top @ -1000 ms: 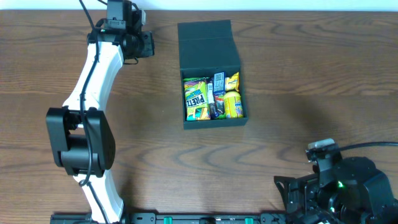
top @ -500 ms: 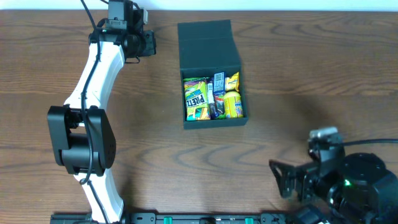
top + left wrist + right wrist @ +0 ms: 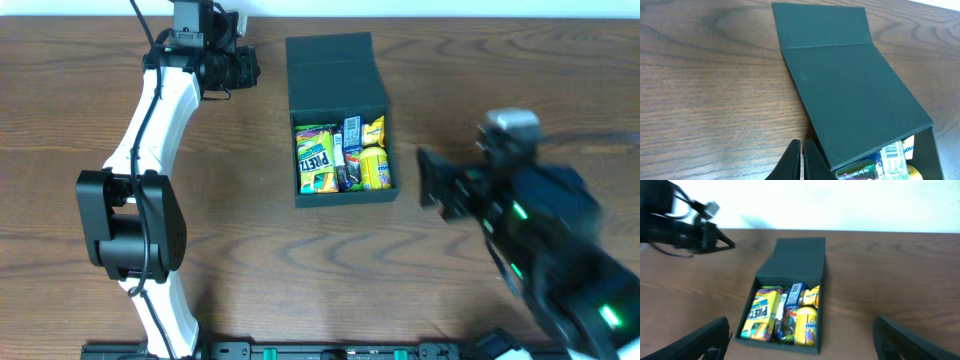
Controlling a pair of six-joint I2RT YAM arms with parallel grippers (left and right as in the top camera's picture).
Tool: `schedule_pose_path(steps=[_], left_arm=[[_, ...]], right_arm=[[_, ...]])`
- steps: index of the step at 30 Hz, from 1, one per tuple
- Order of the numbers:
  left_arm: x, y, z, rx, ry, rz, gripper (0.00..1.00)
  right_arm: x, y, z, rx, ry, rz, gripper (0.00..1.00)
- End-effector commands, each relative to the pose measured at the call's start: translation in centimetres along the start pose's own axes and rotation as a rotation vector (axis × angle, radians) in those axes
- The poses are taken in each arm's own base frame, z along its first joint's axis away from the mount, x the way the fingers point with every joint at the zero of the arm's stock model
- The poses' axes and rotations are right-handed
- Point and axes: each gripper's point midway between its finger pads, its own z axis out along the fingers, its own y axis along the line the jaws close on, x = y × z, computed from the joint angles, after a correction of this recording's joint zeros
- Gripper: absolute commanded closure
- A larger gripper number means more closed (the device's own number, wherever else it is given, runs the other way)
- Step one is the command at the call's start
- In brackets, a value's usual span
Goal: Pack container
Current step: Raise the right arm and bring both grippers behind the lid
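Up from the table's point(image 3: 520, 70) 5 o'clock corner came the right gripper point(image 3: 432, 185), jaws wide and empty, to 3 o'clock of the open container point(image 3: 336, 75). Left gripper point(image 3: 248, 70), jaws closed on nothing, hung at its 10 o'clock.

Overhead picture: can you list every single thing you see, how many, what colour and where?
matte dark green cardboard box with a hinged flap lid: one, dark green, middle of the table, lid open.
yellow-and-green pretzel packet: one, left side inside the box.
blue-and-white snack packet: one, middle of the box.
yellow snack packets: two, I think, right side inside the box.
brown wooden table: one, under everything.
left arm: one, white and black, left of the box.
left tool: one, black, shut, left of the lid.
right arm: one, black with green lights, right of the box.
right tool: one, black, open, holding nothing.
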Motion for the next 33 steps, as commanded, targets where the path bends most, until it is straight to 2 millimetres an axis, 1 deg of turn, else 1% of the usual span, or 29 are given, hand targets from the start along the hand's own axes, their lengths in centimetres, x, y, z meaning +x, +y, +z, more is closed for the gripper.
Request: schedule_pose_path(steps=[1, 2, 3, 6, 9, 10, 12, 14, 16, 17, 19, 20, 23, 24, 26, 28, 30, 33], left_arm=[[0.4, 0.1, 0.8, 0.017, 0.012, -0.002, 0.94], [0.3, 0.1, 0.8, 0.017, 0.008, -0.007, 0.94], [0.2, 0.1, 0.8, 0.018, 0.006, -0.007, 0.94], [0.1, 0.1, 0.8, 0.019, 0.0, -0.007, 0.94], [-0.5, 0.1, 1.2, 0.025, -0.022, -0.015, 0.94], [-0.5, 0.0, 1.7, 0.041, -0.023, -0.026, 0.94], [-0.1, 0.0, 3.1, 0.083, -0.005, -0.063, 0.94], [0.3, 0.3, 4.1, 0.089, 0.014, -0.077, 0.95], [0.4, 0.2, 5.0, 0.108, 0.032, -0.084, 0.94], [0.4, 0.3, 5.5, 0.108, 0.039, -0.093, 0.94], [0.2, 0.2, 6.3, 0.115, 0.048, -0.102, 0.94], [0.0, 0.1, 6.6, 0.124, 0.052, -0.104, 0.94], [-0.8, 0.1, 7.9, 0.125, 0.072, -0.111, 0.94], [-0.9, 0.2, 8.3, 0.122, 0.08, -0.115, 0.95], [-1.3, 0.4, 9.0, 0.12, 0.094, -0.129, 0.94], [-1.6, 0.7, 9.8, 0.116, 0.111, -0.144, 0.94], [-1.5, 1.0, 10.5, 0.112, 0.122, -0.166, 0.94], [-1.1, 1.4, 11.1, 0.106, 0.139, -0.201, 0.94]], right_arm=[[0.2, -0.3, 4.0, 0.033, 0.048, -0.015, 0.14], [0.2, -0.3, 5.2, 0.027, 0.058, -0.009, 0.14], [0.2, -0.4, 7.0, 0.013, 0.069, 0.006, 0.15], [-0.1, -0.7, 10.0, -0.035, 0.08, 0.043, 0.18], [-0.5, -1.8, 13.2, -0.109, 0.083, 0.098, 0.2], [-0.6, -2.3, 14.2, -0.134, 0.085, 0.116, 0.2], [-0.5, -3.8, 16.3, -0.17, 0.095, 0.177, 0.26], [0.0, -5.0, 17.7, -0.183, 0.109, 0.22, 0.31], [0.6, -6.2, 19.1, -0.186, 0.126, 0.264, 0.39], [1.0, -6.8, 19.9, -0.184, 0.135, 0.286, 0.46], [1.8, -8.1, 21.2, -0.174, 0.15, 0.326, 0.61], [2.2, -8.6, 21.9, -0.172, 0.156, 0.35, 0.73], [3.4, -9.9, 24.3, -0.186, 0.174, 0.415, 0.96], [3.7, -10.1, 24.9, -0.189, 0.181, 0.432, 0.99], [4.5, -10.6, 26.5, -0.2, 0.206, 0.464, 0.98], [5.1, -10.8, 28.5, -0.23, 0.24, 0.487, 0.98], [5.5, -10.9, 30.4, -0.246, 0.265, 0.51, 0.99], [6.2, -11.5, 32.6, -0.238, 0.306, 0.534, 0.98]])
